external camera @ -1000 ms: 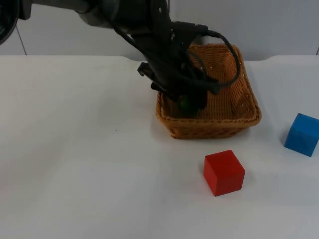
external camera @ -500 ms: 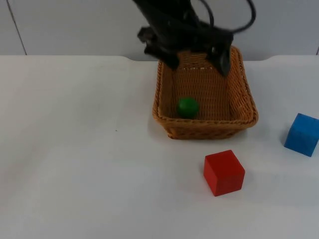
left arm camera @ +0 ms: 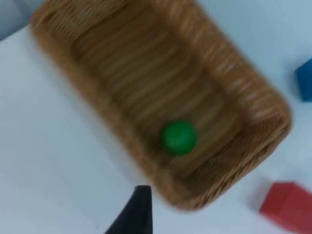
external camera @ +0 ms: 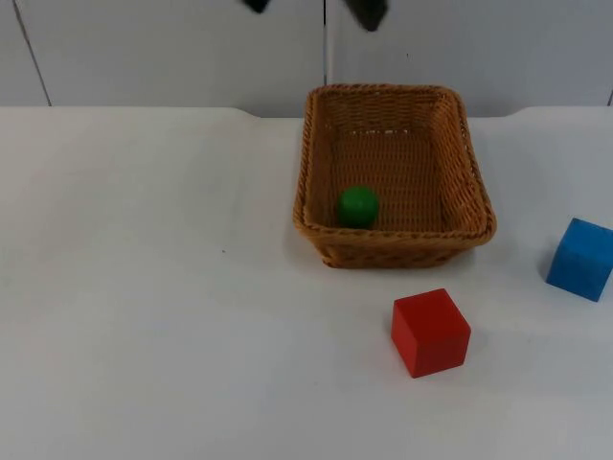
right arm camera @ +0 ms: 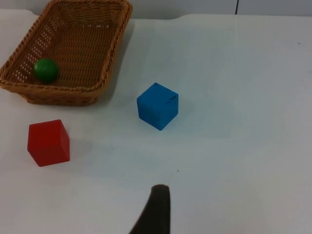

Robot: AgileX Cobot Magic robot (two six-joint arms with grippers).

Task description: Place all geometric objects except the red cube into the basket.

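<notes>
A green ball (external camera: 358, 206) lies inside the woven basket (external camera: 479, 206), near its front wall; it is also in the left wrist view (left arm camera: 179, 137) and the right wrist view (right arm camera: 46, 69). The red cube (external camera: 430, 332) stands on the table in front of the basket. A blue cube (external camera: 580, 258) sits at the top view's right edge, also seen from the right wrist (right arm camera: 157, 106). My left gripper (external camera: 311, 6) is high above the basket's far end, open and holding nothing. One fingertip (right arm camera: 155, 209) of the waiting right gripper shows, well short of the blue cube.
The white table top (external camera: 144, 287) stretches wide to the left of the basket. The grey partition wall (external camera: 144, 48) stands right behind the basket's far rim (external camera: 381, 90).
The left gripper let go of the green ball in the basket, opened, and rose up and away toward the wall. The ball stays near the basket's front wall. Both cubes are unmoved.
</notes>
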